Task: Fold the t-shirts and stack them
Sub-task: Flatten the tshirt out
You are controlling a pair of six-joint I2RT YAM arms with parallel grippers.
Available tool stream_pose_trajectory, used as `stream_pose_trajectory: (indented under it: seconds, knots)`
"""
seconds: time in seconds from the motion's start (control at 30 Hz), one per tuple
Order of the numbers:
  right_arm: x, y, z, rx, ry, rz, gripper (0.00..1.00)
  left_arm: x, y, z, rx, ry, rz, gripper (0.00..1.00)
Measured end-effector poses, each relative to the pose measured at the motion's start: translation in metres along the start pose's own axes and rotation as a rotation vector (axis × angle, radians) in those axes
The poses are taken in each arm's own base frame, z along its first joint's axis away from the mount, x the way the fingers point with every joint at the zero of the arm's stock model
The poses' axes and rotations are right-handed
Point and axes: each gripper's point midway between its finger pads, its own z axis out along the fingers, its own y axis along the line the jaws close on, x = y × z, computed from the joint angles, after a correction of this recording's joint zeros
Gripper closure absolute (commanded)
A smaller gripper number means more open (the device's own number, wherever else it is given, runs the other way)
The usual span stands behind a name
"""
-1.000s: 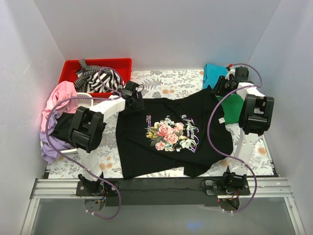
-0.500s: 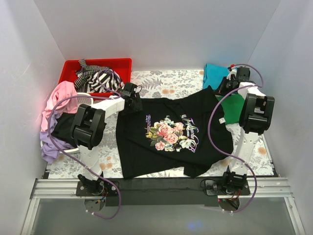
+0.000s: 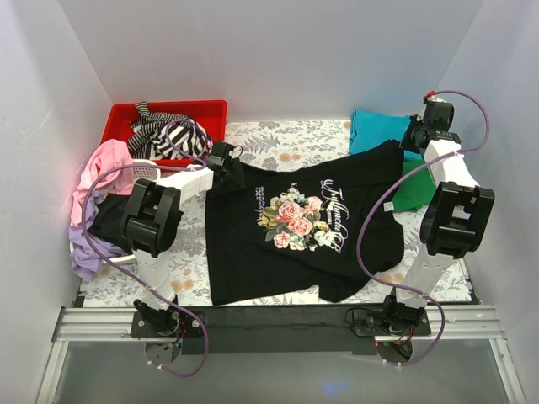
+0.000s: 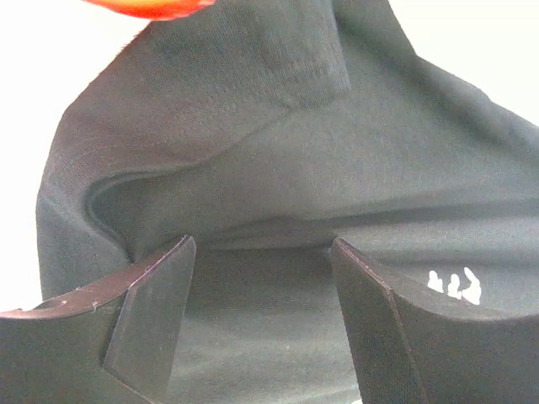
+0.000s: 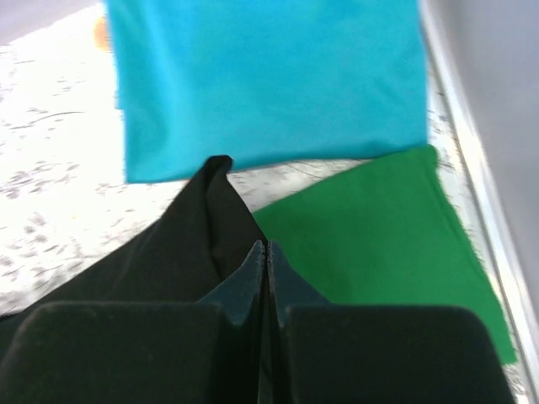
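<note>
- the right gripper [image 5: 268, 248] had its jaws pressed fully together on a peaked corner of the black tee [image 3: 253, 261], at the upper right of the top view.
- the left gripper [image 4: 261, 278] stood with its jaws well apart. a raised fold of the tee ran between its fingers [image 4: 156, 295], unpinched, at the garment's upper left corner.
- the tee lay print up across the middle of the floral table [image 3: 286, 139]. its far edge was drawn taut between the two grippers and its near edge sat close to the arm bases.
- it looked light, limp and quick to drape or bunch. corners, hems and seam edges seemed the surest holds, and one pinch would let the rest sag.
- its long axis appeared to run left to right, tilting toward the upper right. i could not tell which end held the neck.
- the teal tee [image 5: 269, 84] and the green tee [image 5: 379, 244] lay flat beneath and beside the right gripper.
- a striped tee [image 3: 164, 130] sat in the red bin [image 3: 210, 108] at upper left.
</note>
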Motion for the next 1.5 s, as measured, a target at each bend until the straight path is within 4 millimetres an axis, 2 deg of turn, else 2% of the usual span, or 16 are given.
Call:
stream_pose_trajectory:
  seconds: [0.27,0.4,0.43,0.53,0.73,0.87,0.97,1.07,1.17,1.27,1.33,1.43,1.5]
  knots:
    - [0.009,-0.044,0.012,0.214,0.015,0.007,0.99,0.002,-0.017,-0.002,0.096,0.036,0.003,0.36]
    - [0.011,-0.063,0.031,0.263,0.034,0.020,0.82,-0.008,-0.020,0.000,0.092,0.023,0.001,0.36]
    - [0.012,-0.066,0.037,0.269,0.039,0.022,0.81,-0.010,-0.019,0.000,0.084,0.016,0.001,0.36]
    - [0.022,-0.074,0.044,0.288,0.066,0.029,0.83,-0.021,-0.008,-0.001,0.011,-0.023,0.008,0.35]
    - [0.023,-0.077,0.045,0.301,0.066,0.031,0.85,-0.034,0.032,-0.002,-0.190,-0.096,0.048,0.33]
    - [0.023,-0.072,0.046,0.270,0.067,0.034,0.84,-0.037,0.044,-0.004,-0.243,-0.108,0.052,0.33]
    - [0.024,-0.061,0.048,0.206,0.074,0.040,0.83,-0.037,0.052,-0.006,-0.285,-0.115,0.046,0.34]
    - [0.022,-0.033,0.046,0.076,0.082,0.045,0.80,-0.036,0.050,-0.008,-0.267,-0.105,0.038,0.36]
    - [0.018,0.012,0.037,-0.096,0.084,0.033,0.72,-0.034,0.028,-0.016,-0.130,-0.089,0.027,0.37]
    - [0.022,0.077,0.024,-0.277,0.099,-0.021,0.70,-0.033,-0.015,-0.037,0.110,-0.059,0.023,0.39]
    - [0.032,0.132,0.014,-0.412,0.121,-0.064,0.70,-0.036,-0.046,-0.058,0.274,-0.055,0.031,0.39]
    - [0.056,0.203,-0.006,-0.595,0.174,-0.117,0.70,-0.030,-0.080,-0.080,0.453,-0.033,0.056,0.39]
    - [0.072,0.234,-0.013,-0.677,0.207,-0.134,0.70,-0.016,-0.092,-0.086,0.528,0.010,0.063,0.39]
